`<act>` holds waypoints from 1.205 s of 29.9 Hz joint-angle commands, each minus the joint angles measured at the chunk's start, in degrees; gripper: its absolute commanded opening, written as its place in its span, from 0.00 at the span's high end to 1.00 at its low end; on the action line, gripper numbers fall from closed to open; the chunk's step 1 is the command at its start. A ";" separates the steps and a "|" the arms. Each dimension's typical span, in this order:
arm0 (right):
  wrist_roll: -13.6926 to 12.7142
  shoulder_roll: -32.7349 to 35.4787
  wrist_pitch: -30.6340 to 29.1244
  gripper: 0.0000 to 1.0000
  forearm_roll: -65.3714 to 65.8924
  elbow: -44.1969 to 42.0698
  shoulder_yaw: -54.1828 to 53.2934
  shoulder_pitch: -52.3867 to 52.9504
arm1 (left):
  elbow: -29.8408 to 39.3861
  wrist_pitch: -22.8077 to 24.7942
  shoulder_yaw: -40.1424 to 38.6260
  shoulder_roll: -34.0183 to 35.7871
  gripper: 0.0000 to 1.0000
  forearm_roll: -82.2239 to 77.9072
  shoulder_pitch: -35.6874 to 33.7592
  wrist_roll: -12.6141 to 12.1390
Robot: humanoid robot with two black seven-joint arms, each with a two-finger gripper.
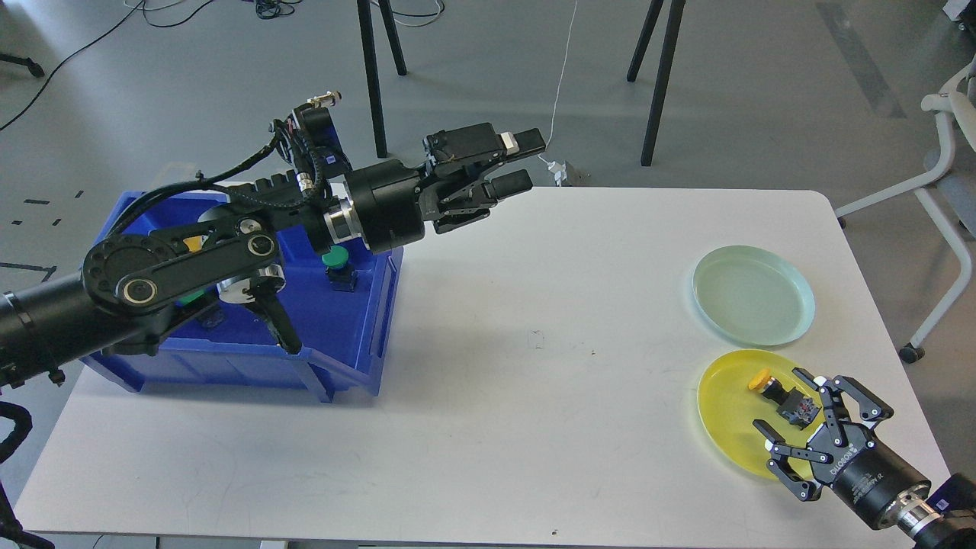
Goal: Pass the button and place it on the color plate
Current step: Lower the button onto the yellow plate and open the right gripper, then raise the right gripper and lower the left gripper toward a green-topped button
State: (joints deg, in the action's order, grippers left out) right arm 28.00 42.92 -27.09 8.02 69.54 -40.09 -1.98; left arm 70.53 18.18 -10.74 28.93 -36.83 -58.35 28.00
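A yellow-capped button (779,393) with a black body lies on its side on the yellow plate (728,412) at the table's front right. My right gripper (785,412) is open around it, its fingers (768,428) spread on either side, no longer gripping. My left gripper (517,162) is open and empty, held above the table's back edge, right of the blue bin (358,320). A green-capped button (337,264) sits in the bin.
A pale green plate (753,294) lies behind the yellow plate. The blue bin stands at the table's left, partly hidden by my left arm. A chair (945,191) stands off the table's right edge.
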 commanded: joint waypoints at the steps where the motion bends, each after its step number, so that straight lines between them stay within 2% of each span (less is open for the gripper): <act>1: 0.00 0.94 -0.59 0.02 0.07 2.35 -7.09 2.32 | 0.74 0.54 -3.49 5.33 0.21 -0.09 0.78 0.00; 3: -0.66 0.94 -0.68 0.02 -0.02 2.71 -10.87 5.39 | 1.18 0.54 -3.41 9.81 0.21 -0.35 0.70 0.00; 5: -3.55 0.77 -0.68 0.02 0.07 2.45 -13.34 9.42 | 1.27 0.54 -2.88 14.29 0.20 -1.22 0.61 0.00; 8: -6.02 0.24 -0.51 0.02 0.07 1.92 -14.93 14.88 | 1.71 0.71 -1.83 22.81 0.19 -9.28 0.61 0.00; 11: -6.29 0.15 -0.24 0.02 0.07 1.92 -15.02 18.14 | 1.71 2.73 -1.21 29.32 0.19 -24.46 0.70 0.00; 15: -6.38 -0.90 0.02 0.02 0.07 1.83 -14.85 18.85 | 0.75 5.72 0.28 33.38 0.19 -44.16 0.87 0.00; 17: -6.46 -2.30 0.02 0.02 0.07 1.92 -14.85 18.94 | -1.35 6.60 1.77 33.30 0.19 -52.43 0.87 0.00; 20: -6.38 -2.75 0.02 0.02 0.07 1.92 -14.85 18.94 | -8.02 8.26 4.06 31.81 0.18 -58.70 0.70 0.00; 21: -6.38 -2.75 0.11 0.02 0.07 1.92 -14.85 18.94 | -10.31 9.67 5.02 30.06 0.18 -59.32 0.70 0.00; 30: -6.38 -1.87 -0.33 0.02 0.07 1.83 -15.11 17.97 | -28.68 9.82 5.91 15.55 0.17 -61.08 0.87 0.00; 36: -6.29 -1.34 -0.33 0.02 0.07 1.83 -15.11 17.01 | -34.85 9.82 9.33 12.55 0.17 -60.91 0.87 0.00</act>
State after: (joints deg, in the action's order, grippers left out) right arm 21.66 41.49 -27.42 8.09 71.37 -55.19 15.37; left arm 37.90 28.00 -3.17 42.24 -97.89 -57.44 28.01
